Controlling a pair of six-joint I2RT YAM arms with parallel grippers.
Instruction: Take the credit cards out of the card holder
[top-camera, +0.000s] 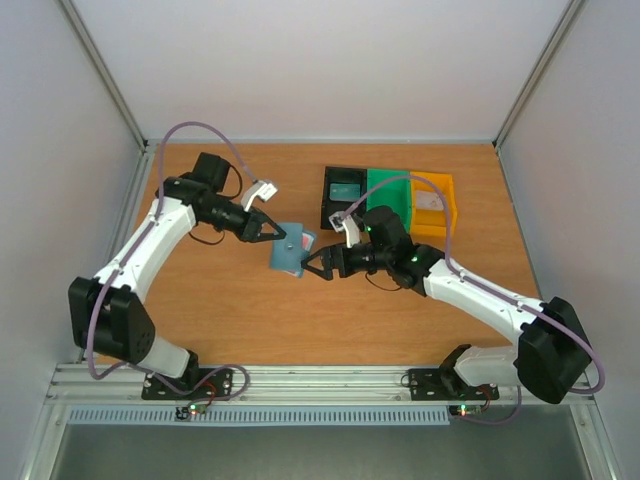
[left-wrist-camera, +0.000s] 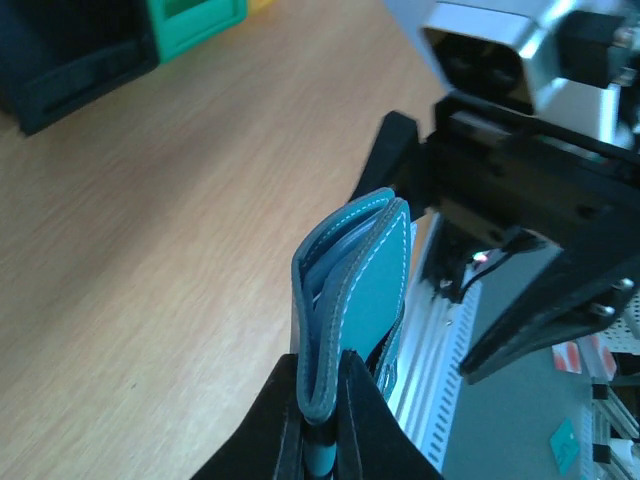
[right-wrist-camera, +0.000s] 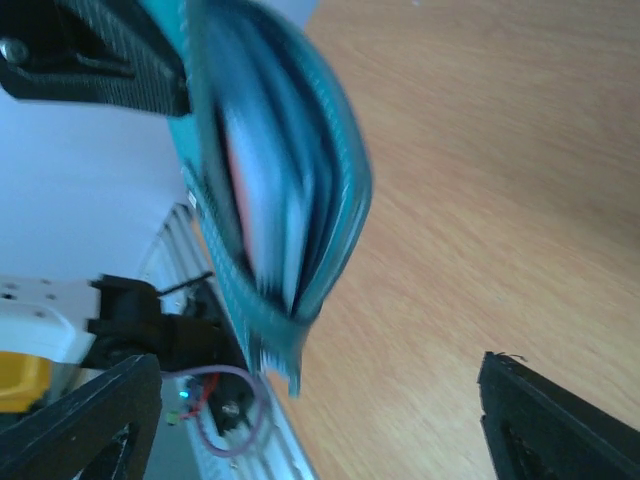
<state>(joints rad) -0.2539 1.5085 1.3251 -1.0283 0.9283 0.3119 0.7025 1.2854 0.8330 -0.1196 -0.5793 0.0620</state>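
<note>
I have the card holder (top-camera: 290, 248) clamped in my left gripper (top-camera: 277, 235), blocking mid-table. My right gripper (top-camera: 306, 268) is spread wide just beside it, so there is little room between the two. The black bin (top-camera: 343, 195), green bin (top-camera: 392, 192) and yellow bin (top-camera: 435, 205) crowd the far right; bare table (top-camera: 220, 310) lies open nearer me
</note>
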